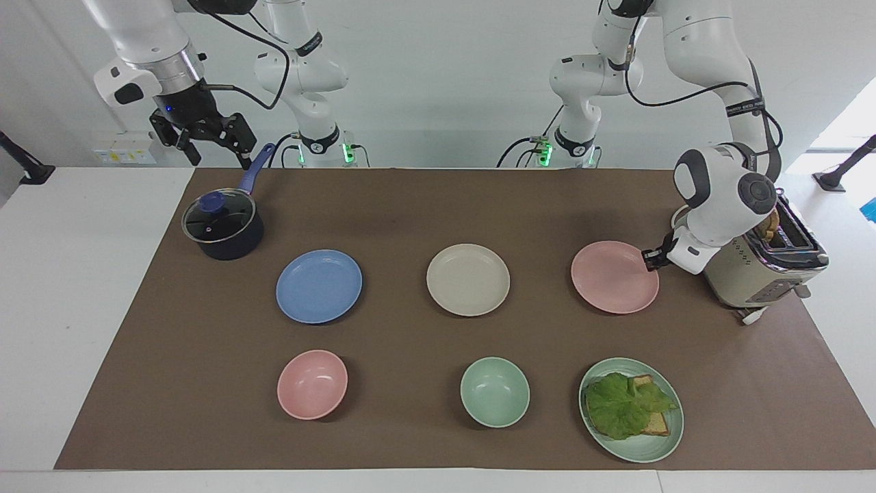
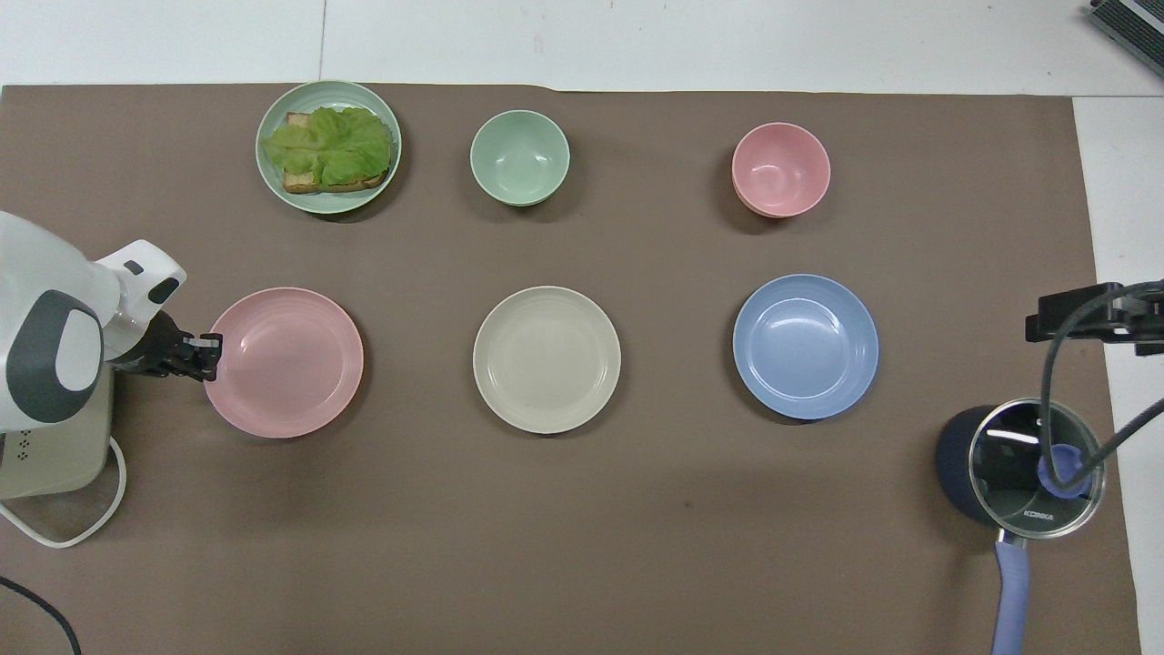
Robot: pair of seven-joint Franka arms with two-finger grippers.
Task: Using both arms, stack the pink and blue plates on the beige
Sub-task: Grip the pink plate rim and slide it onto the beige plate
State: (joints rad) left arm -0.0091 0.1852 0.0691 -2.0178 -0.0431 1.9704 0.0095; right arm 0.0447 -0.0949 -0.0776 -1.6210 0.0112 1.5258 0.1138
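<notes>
The pink plate (image 1: 614, 277) (image 2: 286, 362) is at the left arm's end of the mat, and it looks raised slightly off the mat. My left gripper (image 1: 649, 259) (image 2: 211, 350) is shut on the plate's rim, on the side toward the toaster. The beige plate (image 1: 468, 279) (image 2: 546, 359) lies flat in the middle of the mat. The blue plate (image 1: 319, 285) (image 2: 806, 347) lies flat beside it toward the right arm's end. My right gripper (image 1: 217, 154) hangs open in the air near the dark pot, holding nothing.
A lidded dark pot (image 1: 222, 229) with a blue handle stands near the blue plate. A cream toaster (image 1: 763, 270) stands right beside the left arm's wrist. Farther from the robots are a pink bowl (image 1: 312, 384), a green bowl (image 1: 495, 392) and a green plate with lettuce and bread (image 1: 631, 409).
</notes>
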